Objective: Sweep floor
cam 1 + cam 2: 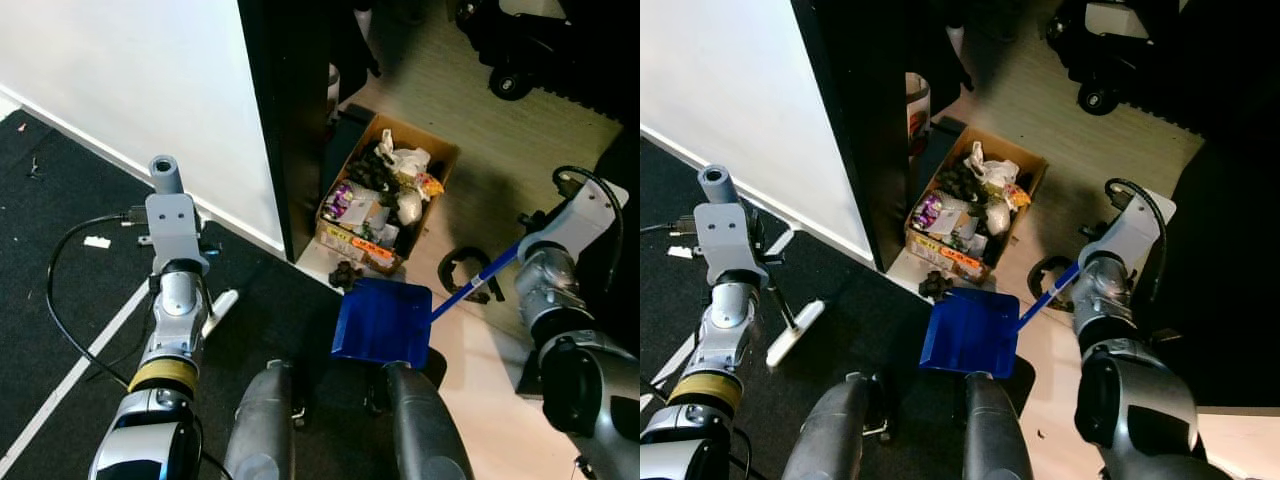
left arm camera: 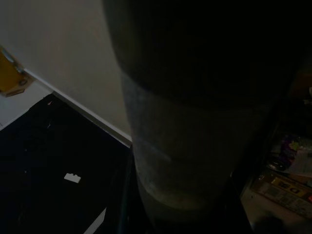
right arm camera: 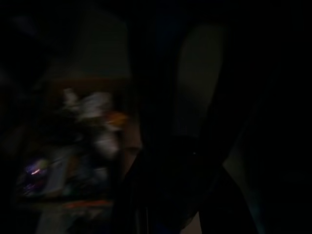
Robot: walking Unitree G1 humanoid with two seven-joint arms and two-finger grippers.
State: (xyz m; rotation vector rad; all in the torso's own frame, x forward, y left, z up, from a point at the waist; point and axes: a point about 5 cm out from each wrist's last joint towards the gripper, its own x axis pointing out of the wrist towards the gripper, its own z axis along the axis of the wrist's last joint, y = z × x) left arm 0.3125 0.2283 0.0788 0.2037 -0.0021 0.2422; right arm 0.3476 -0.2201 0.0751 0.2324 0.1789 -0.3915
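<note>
- You have the blue dustpan [image 1: 383, 322] lying on the pale floor [image 1: 470, 400] at the edge of the black mat [image 1: 60, 260], just below the cardboard box [image 1: 385, 195] of rubbish.
- Its blue handle [image 1: 475, 285] runs up toward your right arm [image 1: 560, 300]. The right gripper's finger state: cannot tell from the head views.
- A small dark clump of debris [image 1: 346, 272] sits between box and dustpan, touching neither clearly.
- Your left arm [image 1: 170, 300] reaches over the mat; a white broom head [image 1: 795, 334] lies beside it. The right eye view shows it more fully. Finger state: cannot tell.
- Left wrist view: a thick grey pole [image 2: 180, 161] close up, and a white scrap [image 2: 72, 178] on the mat.
- Right wrist view: very dark; blurred box contents [image 3: 92, 122] can be made out.
</note>
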